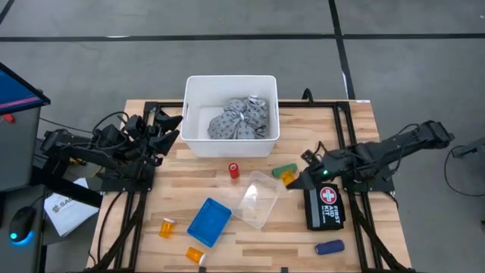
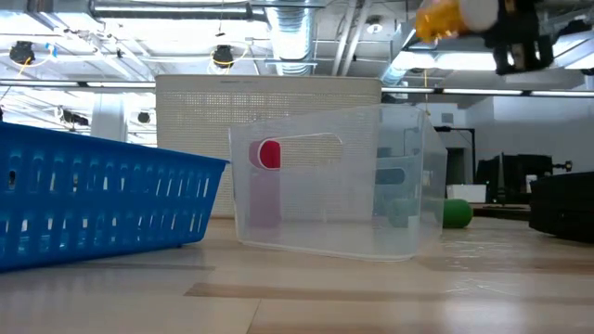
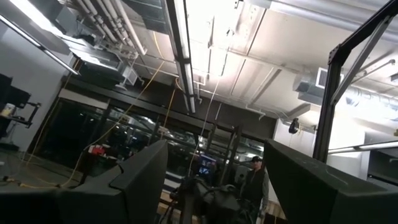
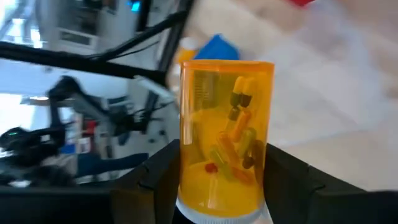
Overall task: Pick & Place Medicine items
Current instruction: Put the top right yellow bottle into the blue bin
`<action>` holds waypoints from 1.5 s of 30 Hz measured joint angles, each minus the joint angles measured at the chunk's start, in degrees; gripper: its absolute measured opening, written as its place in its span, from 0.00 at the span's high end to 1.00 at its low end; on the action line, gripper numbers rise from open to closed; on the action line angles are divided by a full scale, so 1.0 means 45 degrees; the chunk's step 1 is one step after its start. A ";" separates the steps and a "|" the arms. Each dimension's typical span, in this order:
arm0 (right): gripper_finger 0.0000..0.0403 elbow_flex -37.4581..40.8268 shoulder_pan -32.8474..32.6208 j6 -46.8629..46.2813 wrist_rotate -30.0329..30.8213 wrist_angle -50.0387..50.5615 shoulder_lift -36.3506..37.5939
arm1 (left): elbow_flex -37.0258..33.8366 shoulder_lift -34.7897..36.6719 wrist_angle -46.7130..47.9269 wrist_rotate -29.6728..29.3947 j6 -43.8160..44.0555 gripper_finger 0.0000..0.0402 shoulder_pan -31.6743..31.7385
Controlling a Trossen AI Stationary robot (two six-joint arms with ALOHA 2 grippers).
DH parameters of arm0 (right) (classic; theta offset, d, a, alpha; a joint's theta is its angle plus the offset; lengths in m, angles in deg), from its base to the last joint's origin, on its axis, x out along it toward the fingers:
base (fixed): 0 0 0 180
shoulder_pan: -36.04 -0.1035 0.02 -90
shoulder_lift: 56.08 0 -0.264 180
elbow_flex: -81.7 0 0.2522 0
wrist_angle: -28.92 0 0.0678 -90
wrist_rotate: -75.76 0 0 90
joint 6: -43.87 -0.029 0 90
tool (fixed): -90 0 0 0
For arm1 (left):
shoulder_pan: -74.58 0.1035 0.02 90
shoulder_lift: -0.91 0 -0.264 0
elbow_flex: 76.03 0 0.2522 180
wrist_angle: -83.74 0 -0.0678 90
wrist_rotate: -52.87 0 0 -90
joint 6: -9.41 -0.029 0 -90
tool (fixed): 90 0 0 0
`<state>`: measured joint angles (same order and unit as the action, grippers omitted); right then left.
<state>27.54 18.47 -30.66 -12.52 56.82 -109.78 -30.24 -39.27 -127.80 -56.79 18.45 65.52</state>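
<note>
The right hand is gripping an orange pill bottle between its fingers, raised off the worktop beside the clear container. To do this well, it should be carrying the bottle level, clearing the container's rim. The left hand is waiting, fingers parted, near the white bin holding the cloth bundle.

Overhead, table-level and right wrist cameras, sharing the clear container.
</note>
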 joint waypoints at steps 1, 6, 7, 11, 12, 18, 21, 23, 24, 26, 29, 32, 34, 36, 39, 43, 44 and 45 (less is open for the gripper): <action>0.54 0.0000 -0.0178 -0.0119 0.0067 -0.0614 -0.0349 | 0.0000 0.0000 0.0082 0.0003 0.0004 0.35 0.0000; 0.54 0.0000 -0.0856 -0.0586 0.0280 -0.4428 -0.2568 | -0.0005 -0.0010 0.0214 0.0249 0.0049 0.35 0.0000; 0.54 0.0000 -0.0933 -0.0654 0.0284 -0.5374 -0.3070 | -0.0005 -0.0015 0.0229 0.0297 0.0050 0.35 0.0000; 0.54 -0.0474 -0.1112 -0.0788 0.0276 -0.7865 -0.5037 | -0.0005 -0.0010 0.0319 0.0372 0.0157 0.35 0.0000; 0.54 -0.0820 -0.1110 -0.0775 0.0218 -0.7922 -0.5496 | -0.0005 -0.0017 0.0338 0.0445 0.0166 0.35 0.0000; 0.55 -0.3598 -0.0976 0.0217 -0.0942 -0.7757 -0.8095 | -0.0005 -0.0016 0.0375 0.0520 0.0200 0.35 0.0000; 0.55 -0.5061 -0.0846 0.0818 -0.1584 -0.6651 -0.9127 | -0.0005 -0.0015 0.0376 0.0650 0.0269 0.35 0.0000; 0.55 -0.5898 -0.0723 0.1196 -0.1794 -0.5800 -0.9760 | -0.0005 -0.0015 0.0398 0.0802 0.0411 0.35 0.0000; 0.55 -0.6301 -0.0650 0.1348 -0.1874 -0.5589 -1.0087 | -0.0005 -0.0014 0.0464 0.0802 0.0439 0.35 0.0000; 0.55 -0.6950 -0.0496 0.1612 -0.2112 -0.5420 -1.0718 | -0.0005 -0.0010 0.0693 0.0806 0.0443 0.35 -0.0037; 0.55 -0.7977 -0.0402 0.1884 -0.2456 -0.5427 -1.1710 | -0.0005 -0.0017 0.0781 0.0801 0.0444 0.35 -0.0236; 0.55 -0.8957 -0.0309 0.1991 -0.2819 -0.5422 -1.2789 | -0.0005 -0.0025 0.0974 0.0806 0.0443 0.35 -0.0352; 0.55 -0.9517 -0.0296 0.2000 -0.2893 -0.5279 -1.3422 | -0.0005 -0.0034 0.1024 0.0792 0.0439 0.35 -0.0436; 0.55 -1.0146 -0.0216 0.2114 -0.3044 -0.4978 -1.3952 | -0.0005 -0.0029 0.1010 0.0792 0.0430 0.35 -0.0508; 0.55 -1.0999 -0.0136 0.2383 -0.3081 -0.3970 -1.4598 | -0.0005 -0.0029 0.1015 0.0787 0.0426 0.35 -0.0563; 0.55 -1.1779 0.0121 0.2859 -0.3088 -0.2286 -1.4894 | -0.0005 -0.0029 0.1020 0.0786 0.0419 0.35 -0.0563; 0.55 -1.1957 0.0170 0.3002 -0.3079 -0.1748 -1.4894 | -0.0005 -0.0029 0.1015 0.0782 0.0419 0.35 -0.0563; 0.55 -1.2111 0.0214 0.3138 -0.3056 -0.1340 -1.4894 | -0.0005 -0.0024 0.1015 0.0782 0.0412 0.35 -0.0563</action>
<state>-26.96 19.43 -16.54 -26.27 50.79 -176.80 -30.26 -39.38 -123.23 -53.27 20.30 62.99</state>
